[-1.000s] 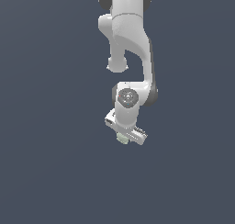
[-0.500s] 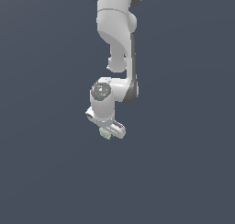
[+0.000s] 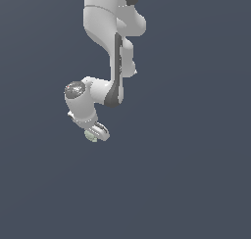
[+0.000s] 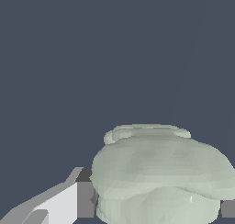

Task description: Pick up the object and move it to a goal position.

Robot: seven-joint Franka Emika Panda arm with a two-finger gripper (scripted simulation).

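One arm, one gripper (image 3: 94, 133), one object (image 3: 90, 136) — nothing else stands out against the flat dark-grey ground. In the exterior view the pale greenish lump is only a speck at the gripper's tip. The wrist view shows what that view cannot: the bumpy object (image 4: 160, 177) fills the space between two fingers (image 4: 69, 202), pressed by both — clamped.
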